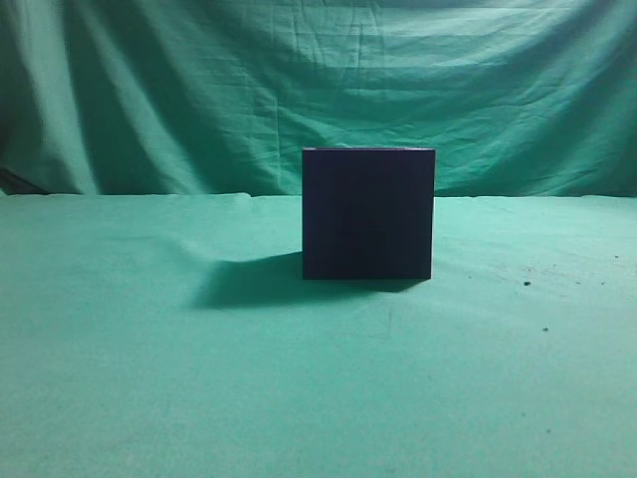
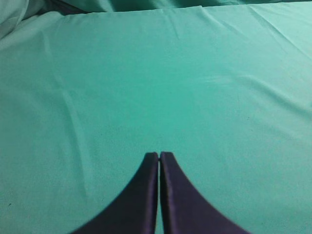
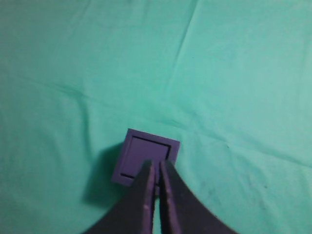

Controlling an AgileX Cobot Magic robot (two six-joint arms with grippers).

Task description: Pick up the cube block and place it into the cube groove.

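The cube groove (image 1: 367, 213) stands alone near the middle of the worktop (image 1: 149, 398), toward its far edge. From above, the right wrist view shows a square panel sitting inside its purple rim – most likely the cube block (image 3: 148, 153) already seated in the recess, though the dim picture leaves that uncertain. The right pincer (image 3: 157, 168) hangs above it with its jaws pressed narrow and nothing between them; the left pincer (image 2: 159, 157), likewise closed and empty, looks over bare green cloth. The risk now (if the block is indeed home) is a careless descent – closed tips clipping the rim could tilt the groove or push it toward the worktop's edge.
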